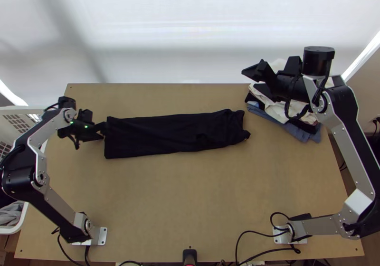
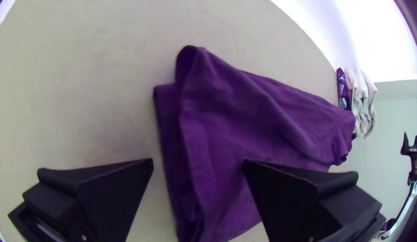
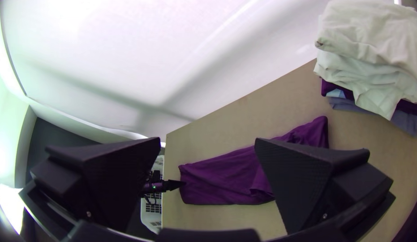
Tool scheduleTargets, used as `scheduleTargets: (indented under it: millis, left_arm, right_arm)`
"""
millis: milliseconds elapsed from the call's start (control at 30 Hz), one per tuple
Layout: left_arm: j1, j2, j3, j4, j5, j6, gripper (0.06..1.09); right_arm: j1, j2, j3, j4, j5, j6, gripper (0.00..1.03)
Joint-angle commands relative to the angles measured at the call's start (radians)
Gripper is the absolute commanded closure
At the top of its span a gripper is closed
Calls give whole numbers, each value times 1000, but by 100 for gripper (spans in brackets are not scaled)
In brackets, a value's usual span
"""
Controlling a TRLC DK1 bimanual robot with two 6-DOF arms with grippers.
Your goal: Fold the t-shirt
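Note:
The dark t-shirt (image 1: pixel 166 133) lies as a long narrow folded strip across the middle of the table; its right end is uneven and rumpled. My left gripper (image 1: pixel 102 129) is at the strip's left end. In the left wrist view the t-shirt (image 2: pixel 235 121) looks purple, and my left gripper (image 2: pixel 198 163) is open, one finger over the cloth and one beside its edge. My right gripper (image 1: pixel 251 80) is held up by the clothes pile at the back right, away from the t-shirt. In the right wrist view my right gripper (image 3: pixel 207 141) stands open, holding nothing.
A pile of folded clothes (image 1: pixel 306 130), white over blue and dark ones, lies at the table's back right under the right arm. A white basket (image 1: pixel 21 218) with cloth inside stands off the left edge. Black cables (image 1: pixel 259 232) run along the near edge.

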Motion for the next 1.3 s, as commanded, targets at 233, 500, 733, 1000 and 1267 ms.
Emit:
scheduleTargets:
  millis: [233,500,733,1000,1267]
  left_arm:
    - [-192,50,-5,35,9,-116,11]
    - [-122,8,-3,60,-17,-118,104]
    - [138,-13,22,-32,-16,34,104]
    - [248,-104,118,-254,10,112,104]
    - [-57,-260,167,-343,46,-72,104]
  right_arm:
    - [-15,12,51,-22,-9,24,4]
    - [-29,-6,27,-22,-9,17,4]
    - [-35,-20,-2,-22,-9,0,4]
    - [-32,-23,-24,-20,-9,-15,4]
    - [-31,-22,-47,-13,-9,-20,4]
